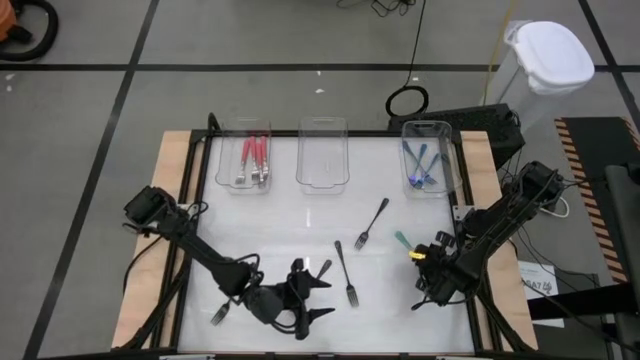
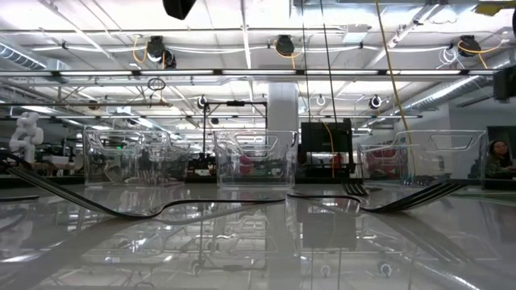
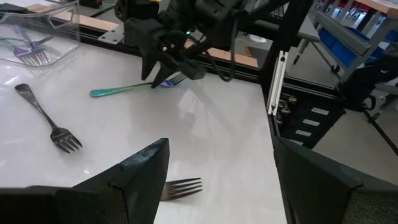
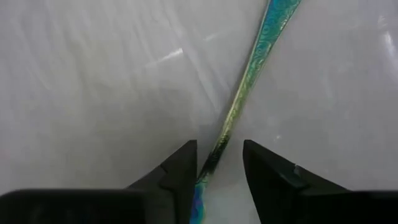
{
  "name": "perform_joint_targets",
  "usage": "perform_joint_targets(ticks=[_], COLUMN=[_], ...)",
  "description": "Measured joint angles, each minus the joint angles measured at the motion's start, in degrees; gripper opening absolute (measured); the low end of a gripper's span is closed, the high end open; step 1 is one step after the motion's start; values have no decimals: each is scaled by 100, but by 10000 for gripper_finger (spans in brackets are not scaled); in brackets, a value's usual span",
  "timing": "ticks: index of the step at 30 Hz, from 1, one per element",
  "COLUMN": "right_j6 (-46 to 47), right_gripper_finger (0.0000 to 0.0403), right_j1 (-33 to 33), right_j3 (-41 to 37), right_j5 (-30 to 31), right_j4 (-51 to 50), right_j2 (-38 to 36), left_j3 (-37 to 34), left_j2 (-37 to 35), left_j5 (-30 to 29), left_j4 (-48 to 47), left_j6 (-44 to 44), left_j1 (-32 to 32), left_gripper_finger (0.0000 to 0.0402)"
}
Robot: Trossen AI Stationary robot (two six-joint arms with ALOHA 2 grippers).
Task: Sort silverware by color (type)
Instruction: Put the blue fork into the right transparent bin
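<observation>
Forks loose on the table: four black (image 1: 346, 274), one teal (image 1: 402, 240).

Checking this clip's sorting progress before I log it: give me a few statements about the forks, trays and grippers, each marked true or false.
1. The left tray holds red-handled forks. True.
2. The middle tray holds black forks. False: it looks empty.
3. The right gripper straddles the teal fork, which lies on the table. True.
4. The left gripper is clamped on a fork. False: its fingers stand apart with nothing between them.
5. The right tray holds blue-handled forks. True.
</observation>
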Motion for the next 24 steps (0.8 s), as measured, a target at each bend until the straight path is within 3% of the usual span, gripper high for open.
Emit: perform_joint_targets(ticks=[11, 19, 24], right_j6=[554, 1196, 1048], right_gripper_finger=[96, 14, 16], right_j1=[-1, -1, 7], right_j3=[-95, -97, -96], right_j5=[-136, -144, 123], right_j4=[364, 582, 639], right_j2=[-29, -27, -24], left_j3=[2, 2, 2], left_j2=[0, 0, 0], left_j5=[-39, -80, -80], left_j4=[-52, -50, -50], left_j6=[14, 45, 45], left_j1=[56, 269, 423], left_gripper_finger=[285, 285, 285])
